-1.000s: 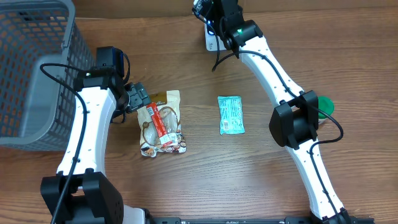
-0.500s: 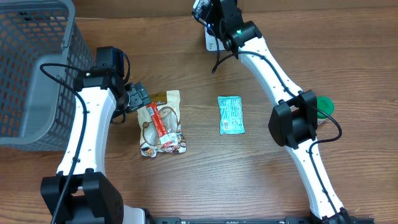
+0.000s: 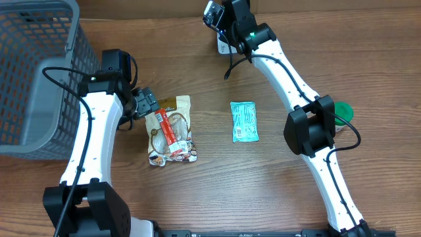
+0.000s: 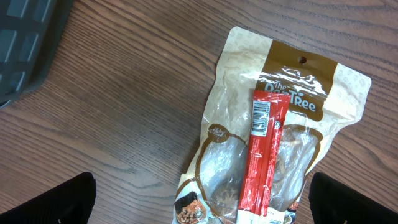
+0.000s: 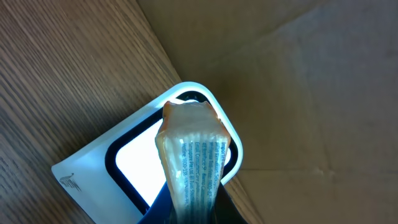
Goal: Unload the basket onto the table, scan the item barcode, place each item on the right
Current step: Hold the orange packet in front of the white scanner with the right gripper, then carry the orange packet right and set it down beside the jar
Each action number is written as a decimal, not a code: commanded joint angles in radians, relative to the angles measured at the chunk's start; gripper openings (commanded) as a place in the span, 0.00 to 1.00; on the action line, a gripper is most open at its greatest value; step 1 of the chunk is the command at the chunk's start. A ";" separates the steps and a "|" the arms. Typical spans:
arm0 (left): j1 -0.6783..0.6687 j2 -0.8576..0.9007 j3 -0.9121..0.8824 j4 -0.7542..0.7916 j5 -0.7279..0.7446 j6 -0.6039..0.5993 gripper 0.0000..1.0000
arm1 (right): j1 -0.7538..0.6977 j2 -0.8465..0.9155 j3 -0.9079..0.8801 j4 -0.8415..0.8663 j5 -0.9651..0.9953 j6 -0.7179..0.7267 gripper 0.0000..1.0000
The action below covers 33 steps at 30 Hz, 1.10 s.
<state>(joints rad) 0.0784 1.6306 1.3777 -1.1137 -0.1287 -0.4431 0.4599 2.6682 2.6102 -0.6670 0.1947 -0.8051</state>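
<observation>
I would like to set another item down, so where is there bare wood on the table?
The widest bare table is on the near side of the treat bag and teal packet. More lies far right, beyond the green object. Only a narrow strip separates bag and packet. It is crowded around the basket and the scanner.

Grey mesh basket [image 3: 20,112] far left; teal packet [image 3: 244,121] right of brown treat bag [image 3: 177,105].

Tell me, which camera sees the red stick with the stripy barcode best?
The left wrist view: the red stick packet lies close-up on the treat bag, barcode lines clear. The overhead view shows it tiny. The right wrist view shows only a yellowish packet over the scanner.
</observation>
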 commanded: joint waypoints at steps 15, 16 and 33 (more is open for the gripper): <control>0.000 -0.001 0.016 0.000 -0.009 -0.010 1.00 | -0.020 -0.371 0.034 -0.406 0.019 0.565 0.04; 0.000 -0.001 0.016 0.000 -0.009 -0.010 1.00 | -0.032 -0.397 0.034 -0.462 0.000 0.600 0.04; 0.000 -0.001 0.016 0.000 -0.009 -0.010 1.00 | -0.382 -0.465 -0.064 -1.022 -0.572 0.678 0.04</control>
<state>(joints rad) 0.0784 1.6306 1.3777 -1.1141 -0.1287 -0.4427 0.1070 2.2028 2.5507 -1.6650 -0.2924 -0.1375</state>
